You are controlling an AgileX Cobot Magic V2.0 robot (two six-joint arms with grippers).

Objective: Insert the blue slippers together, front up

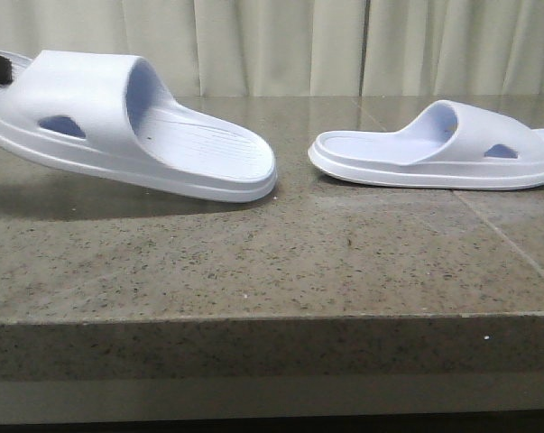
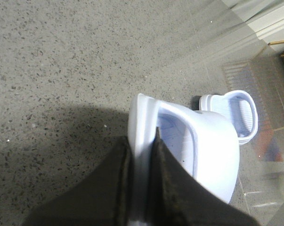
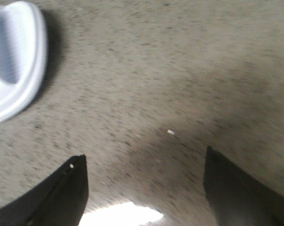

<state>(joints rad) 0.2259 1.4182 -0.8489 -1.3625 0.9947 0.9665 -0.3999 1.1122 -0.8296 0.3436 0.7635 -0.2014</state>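
Left end effector (image 2: 141, 188) pinches lifted slipper (image 1: 127, 122) at frame left by its rim, right end effector (image 3: 142, 188) wide open, empty; thin grip risks foam slipping loose.

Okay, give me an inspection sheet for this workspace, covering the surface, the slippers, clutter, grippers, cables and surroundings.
Surface: speckled grey-brown stone table, glossy, with a seam line on the right.
Job's things: left slipper lifted and tilted, toe end raised; right slipper flat on the table, apart from it.
Clutter: one tiny white speck.
Grippers: left gripper clamped on the left slipper's edge; right gripper open, holding nothing, above bare table.
Cables: nothing seen.
Surroundings: pale curtain behind the table.
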